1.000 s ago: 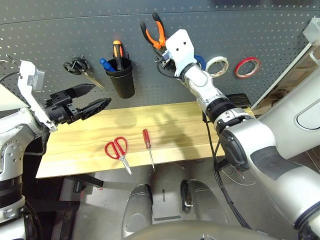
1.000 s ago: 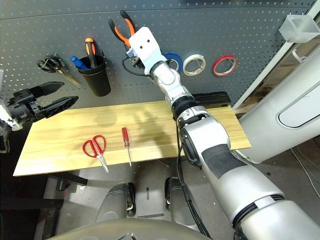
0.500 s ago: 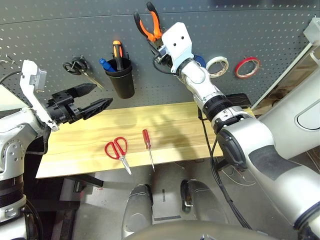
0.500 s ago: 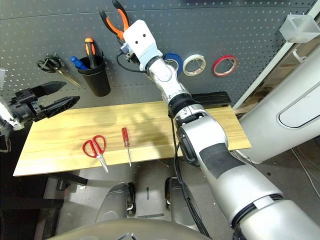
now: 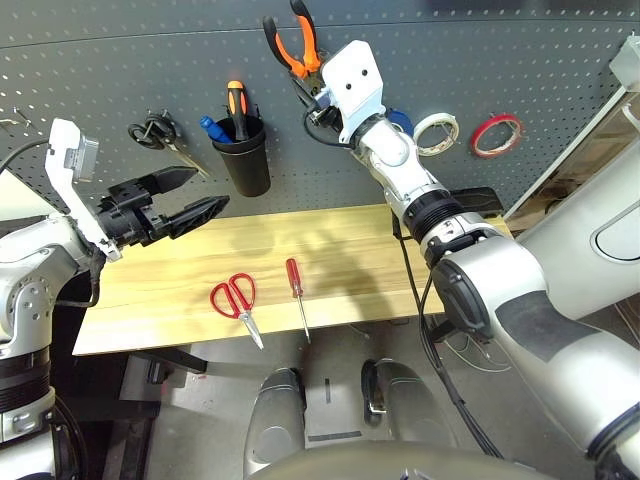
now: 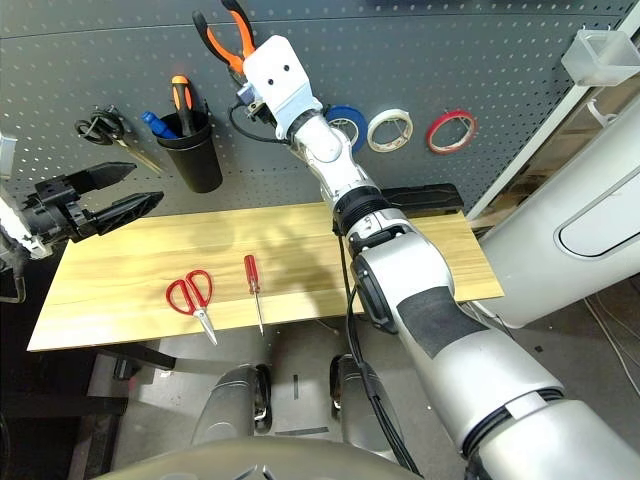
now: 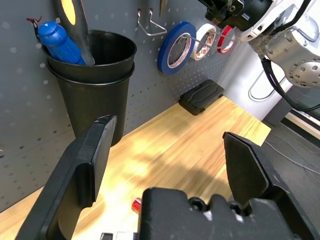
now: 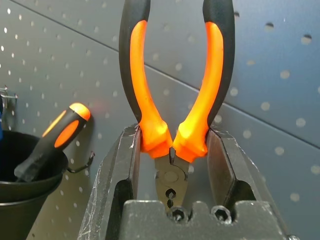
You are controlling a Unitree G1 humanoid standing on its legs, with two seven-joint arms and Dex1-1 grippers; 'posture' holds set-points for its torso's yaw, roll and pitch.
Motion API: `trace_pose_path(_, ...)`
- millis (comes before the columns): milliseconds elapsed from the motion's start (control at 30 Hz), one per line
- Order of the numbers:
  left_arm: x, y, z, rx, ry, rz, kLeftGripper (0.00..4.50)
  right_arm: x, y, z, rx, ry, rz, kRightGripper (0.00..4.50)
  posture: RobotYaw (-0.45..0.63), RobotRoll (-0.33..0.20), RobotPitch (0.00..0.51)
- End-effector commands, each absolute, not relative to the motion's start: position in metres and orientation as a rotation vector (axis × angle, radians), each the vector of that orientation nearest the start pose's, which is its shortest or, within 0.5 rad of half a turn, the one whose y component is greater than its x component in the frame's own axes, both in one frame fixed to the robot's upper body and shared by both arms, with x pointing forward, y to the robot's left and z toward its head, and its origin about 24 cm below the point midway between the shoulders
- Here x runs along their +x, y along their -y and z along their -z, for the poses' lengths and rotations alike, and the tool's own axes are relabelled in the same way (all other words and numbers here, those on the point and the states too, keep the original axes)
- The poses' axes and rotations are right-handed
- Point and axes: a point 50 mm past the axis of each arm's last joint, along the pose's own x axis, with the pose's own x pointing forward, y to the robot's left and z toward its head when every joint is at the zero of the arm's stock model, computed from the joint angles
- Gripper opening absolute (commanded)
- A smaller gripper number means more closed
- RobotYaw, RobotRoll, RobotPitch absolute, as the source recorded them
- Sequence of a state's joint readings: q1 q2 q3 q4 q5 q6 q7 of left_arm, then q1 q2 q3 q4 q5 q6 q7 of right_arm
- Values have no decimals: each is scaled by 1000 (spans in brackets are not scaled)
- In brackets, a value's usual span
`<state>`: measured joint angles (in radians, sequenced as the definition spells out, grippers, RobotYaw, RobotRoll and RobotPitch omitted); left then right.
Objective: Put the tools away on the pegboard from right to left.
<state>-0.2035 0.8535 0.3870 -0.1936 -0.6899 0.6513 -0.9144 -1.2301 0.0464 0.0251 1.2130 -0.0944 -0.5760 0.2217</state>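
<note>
Writing cannot be read anywhere, while orange-handled pliers [image 8: 172, 115] sit pinched between the right gripper [image 8: 172, 160] fingers against the pegboard [image 5: 500, 60], left gripper [image 7: 170, 165] spread.

scissors [image 5: 236, 303] left of screwdriver [image 5: 296, 293], both on table [image 5: 350, 262]

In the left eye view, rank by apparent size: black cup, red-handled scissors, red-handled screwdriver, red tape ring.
1. Black cup, clearly largest.
2. Red-handled scissors and red-handled screwdriver: similar length, and the scissors are wider at the handles, so they rank slightly ahead.
3. Red tape ring, smallest, though it hangs farther back on the pegboard.
</note>
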Motion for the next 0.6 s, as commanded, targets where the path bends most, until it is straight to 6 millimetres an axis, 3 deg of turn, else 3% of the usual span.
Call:
trace_pose_path(33, 244, -273, -199, 105, -101, 776, 4500, 392, 18, -212, -221, 539, -574, 2016, 67, 0, 108)
trace_pose_path(600, 243, -271, -199, 101, -112, 780, 4500, 396, 26, -187, -185, 410, -567, 2016, 74, 0, 117)
